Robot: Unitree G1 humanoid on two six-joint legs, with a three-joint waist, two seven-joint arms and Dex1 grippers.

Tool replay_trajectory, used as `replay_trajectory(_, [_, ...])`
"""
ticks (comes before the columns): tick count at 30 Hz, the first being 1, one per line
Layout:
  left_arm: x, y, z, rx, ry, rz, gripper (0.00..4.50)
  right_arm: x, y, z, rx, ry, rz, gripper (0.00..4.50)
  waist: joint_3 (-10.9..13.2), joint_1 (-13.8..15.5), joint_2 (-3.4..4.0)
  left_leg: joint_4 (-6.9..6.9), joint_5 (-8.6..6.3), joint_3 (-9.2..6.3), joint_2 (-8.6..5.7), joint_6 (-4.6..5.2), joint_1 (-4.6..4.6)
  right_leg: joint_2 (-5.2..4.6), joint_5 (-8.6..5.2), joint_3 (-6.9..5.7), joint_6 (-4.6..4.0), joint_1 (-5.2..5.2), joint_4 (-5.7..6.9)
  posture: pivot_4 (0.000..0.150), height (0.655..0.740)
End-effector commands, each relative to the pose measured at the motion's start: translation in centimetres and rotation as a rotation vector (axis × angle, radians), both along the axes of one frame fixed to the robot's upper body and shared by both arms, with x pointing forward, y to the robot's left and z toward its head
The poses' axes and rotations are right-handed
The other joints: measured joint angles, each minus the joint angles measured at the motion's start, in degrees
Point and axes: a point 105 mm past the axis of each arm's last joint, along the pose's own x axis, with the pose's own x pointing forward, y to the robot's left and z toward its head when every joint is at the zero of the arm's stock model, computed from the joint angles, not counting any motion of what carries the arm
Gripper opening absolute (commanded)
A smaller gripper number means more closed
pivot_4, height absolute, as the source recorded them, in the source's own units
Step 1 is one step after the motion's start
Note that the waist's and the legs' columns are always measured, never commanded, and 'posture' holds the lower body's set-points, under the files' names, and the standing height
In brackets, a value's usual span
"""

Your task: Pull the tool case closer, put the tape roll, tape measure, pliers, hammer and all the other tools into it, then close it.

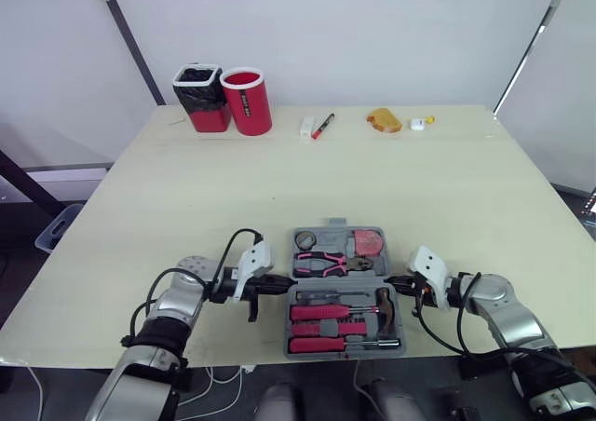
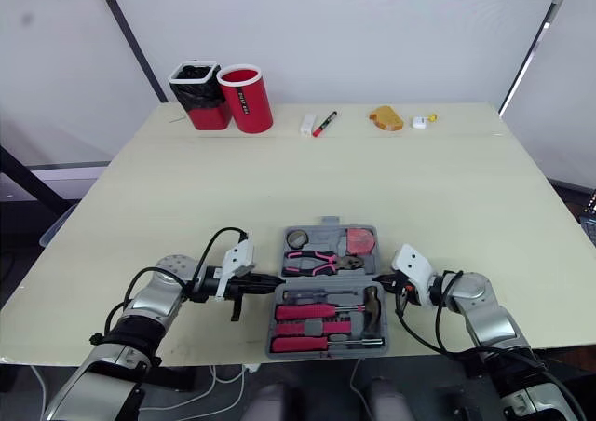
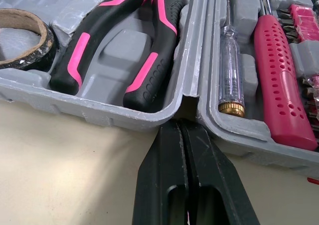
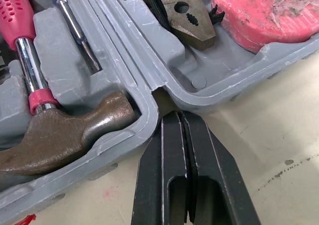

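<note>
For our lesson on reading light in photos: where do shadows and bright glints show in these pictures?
Left wrist view: a thin dark shadow lies under the tool case rim on the table, and the brass cap of the tester screwdriver glints. Right wrist view: the hammer's chrome neck shines. Left eye view: the table is evenly lit.

Stereo pair on the head looking forward and down across the table (image 1: 447,188), tool case (image 1: 331,238) at lower centre of frame, each wrist camera very near the case's hinge notch from opposite ends, all views sharing the case.
</note>
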Motion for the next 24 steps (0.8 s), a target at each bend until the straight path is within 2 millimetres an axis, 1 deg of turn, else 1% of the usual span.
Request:
replay_trajectory(1, [0.5, -0.3, 0.2, 0.017, -0.053, -0.002, 0.09, 0.1, 0.5, 0.4, 0.010, -0.021, 0.019, 0.00, 0.00, 0.03, 0.00, 0.00, 0.00, 0.00, 0.00, 0.00, 0.00, 0.00, 0.00, 0.00, 0.00, 0.00, 0.00, 0.150, 0.7400])
replay_trajectory(3, [0.5, 0.3, 0.3, 0.028, -0.059, 0.005, 0.09, 0.0, -0.3, 0.4, 0.007, -0.027, -0.004, 0.00, 0.00, 0.11, 0.00, 0.00, 0.00, 0.00, 0.00, 0.00, 0.00, 0.00, 0.00, 0.00, 0.00, 0.00, 0.00, 0.150, 0.7400])
replay_trajectory(6, [0.4, 1.0, 0.4, 0.041, -0.076, 0.012, 0.09, -0.2, -0.9, 1.4, 0.102, -0.004, -0.045, 0.00, 0.00, 0.19, 0.00, 0.00, 0.00, -0.01, 0.00, 0.00, -0.02, 0.00, 0.00, 0.00, 0.00, 0.00, 0.00, 0.150, 0.7400])
replay_trajectory(8, [0.8, 1.4, 1.0, 0.045, -0.113, 0.025, 0.09, -0.1, -1.8, 1.9, 0.112, -0.030, -0.086, 0.00, 0.00, 0.19, 0.00, 0.00, 0.00, -0.01, 0.00, 0.00, -0.03, 0.00, 0.00, 0.00, 0.00, 0.00, -0.01, 0.150, 0.7400])
replay_trajectory(11, [1.4, 1.8, 2.5, 0.012, -0.167, 0.064, 0.09, -0.1, -3.4, 2.3, 0.124, -0.036, -0.135, 0.00, 0.01, 0.19, 0.01, 0.00, 0.00, -0.01, 0.00, 0.00, -0.05, -0.01, 0.00, 0.00, 0.00, -0.01, -0.02, 0.150, 0.7400])
replay_trajectory(13, [1.4, 1.9, 3.3, -0.017, -0.180, 0.077, 0.09, -0.5, -4.0, 2.6, 0.148, -0.014, -0.147, 0.00, 0.01, 0.20, 0.00, 0.01, 0.00, -0.01, 0.00, 0.00, -0.06, -0.01, 0.00, 0.00, 0.00, -0.01, -0.02, 0.150, 0.7400])
replay_trajectory(15, [1.0, 2.0, 3.7, -0.030, -0.184, 0.063, 0.09, -0.4, -4.6, 3.0, 0.168, -0.017, -0.172, 0.00, 0.01, 0.13, 0.01, 0.01, 0.00, -0.01, 0.00, 0.00, -0.06, -0.02, 0.00, -0.01, 0.00, -0.01, -0.02, 0.150, 0.7400])
replay_trajectory(17, [0.1, 1.7, 4.0, -0.028, -0.188, 0.019, 0.00, -0.2, -4.9, 3.7, 0.229, 0.005, -0.201, 0.50, 0.01, 0.15, 0.01, 0.01, 0.00, -0.01, 0.00, 0.00, -0.04, -0.02, 0.00, 0.00, 0.00, -0.01, -0.01, 0.150, 0.7400])
replay_trajectory(18, [-0.4, 1.4, 4.1, -0.026, -0.189, -0.013, 0.00, -0.1, -4.8, 4.2, 0.273, 0.022, -0.210, 0.64, 0.01, 0.12, 0.01, 0.01, 0.00, -0.02, 0.01, 0.00, -0.05, -0.01, 0.00, -0.01, 0.00, -0.01, -0.01, 0.150, 0.7400])
replay_trajectory(19, [-0.8, 0.9, 4.3, -0.039, -0.191, -0.038, 0.00, 0.0, -4.6, 4.7, 0.323, 0.051, -0.212, 1.22, 0.01, 0.08, 0.01, 0.01, 0.00, -0.01, 0.01, 0.00, -0.05, -0.01, 0.00, 0.00, 0.00, -0.01, -0.02, 0.150, 0.7400])
replay_trajectory(21, [-1.6, -0.1, 4.7, -0.069, -0.183, -0.082, 0.00, 0.4, -4.2, 5.5, 0.377, 0.074, -0.213, 1.74, 0.02, 0.13, 0.02, 0.01, 0.00, 0.00, 0.02, 0.00, -0.05, -0.02, 0.00, 0.00, 0.00, -0.01, -0.02, 0.150, 0.7400])
replay_trajectory(22, [-2.0, -0.6, 4.9, -0.084, -0.178, -0.100, 0.00, 0.7, -4.1, 5.8, 0.392, 0.080, -0.218, 2.37, 0.02, 0.16, 0.02, 0.01, 0.00, -0.01, 0.02, 0.00, -0.06, -0.02, 0.00, 0.00, 0.00, -0.01, -0.01, 0.150, 0.7400])
replay_trajectory(23, [-2.5, -1.4, 5.1, -0.105, -0.169, -0.128, 0.00, 1.1, -3.9, 6.2, 0.411, 0.094, -0.216, 2.81, 0.02, 0.17, 0.02, 0.01, 0.00, -0.01, 0.02, 0.00, -0.06, -0.02, 0.00, 0.00, 0.00, -0.01, -0.01, 0.150, 0.7400])
replay_trajectory(24, [-3.0, -2.2, 5.3, -0.136, -0.154, -0.148, 0.00, 1.6, -3.6, 6.5, 0.425, 0.111, -0.213, 3.15, 0.02, 0.17, 0.02, 0.01, 0.00, -0.01, 0.02, 0.00, -0.05, -0.02, 0.00, 0.00, 0.00, -0.01, -0.01, 0.150, 0.7400])
